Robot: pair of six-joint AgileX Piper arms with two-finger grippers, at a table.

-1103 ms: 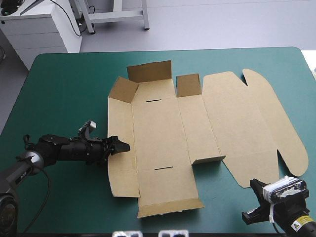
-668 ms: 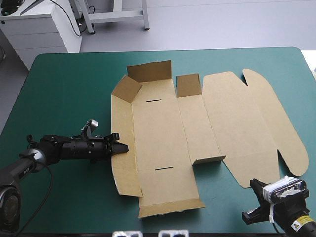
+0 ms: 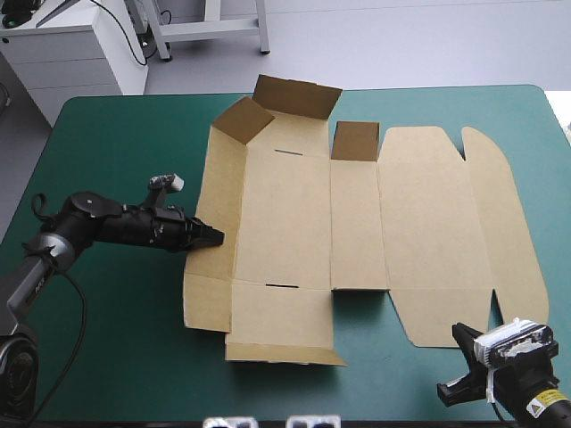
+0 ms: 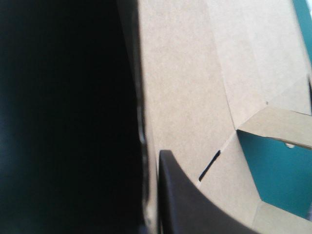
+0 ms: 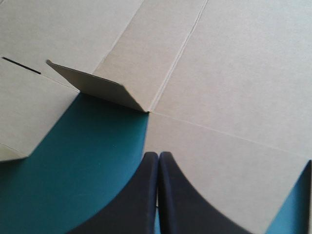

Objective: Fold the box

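Box (image 3: 294, 223) lies open as a cut sheet on the tabletop (image 3: 116, 134). Its long axis runs straight ahead of your left claw (image 3: 214, 237), toward the right arm's side. The flaps at the sheet's far edge are raised, as is the side panel the left claw holds, and the rest is nearly flat. The left arm reaches in low and almost level, with its claw right at the edge of the nearest side panel. It is the closer arm by far. The right claw (image 3: 462, 343) waits off the sheet's near corner, apart from the board.

From the left wrist, one finger (image 4: 190, 204) rests on the panel's upper face, with the board's edge just beside it. The other side is in deep shadow. I judge this claw to be pinching the panel, with a slot just ahead of it.

From the right wrist, the claw is pressed together and holds nothing. The board starts just ahead of its tips, and a small flap (image 5: 97, 85) stands ahead and off to one side. The next move probably depends on lifting and turning the whole sheet by the panel the left claw holds.
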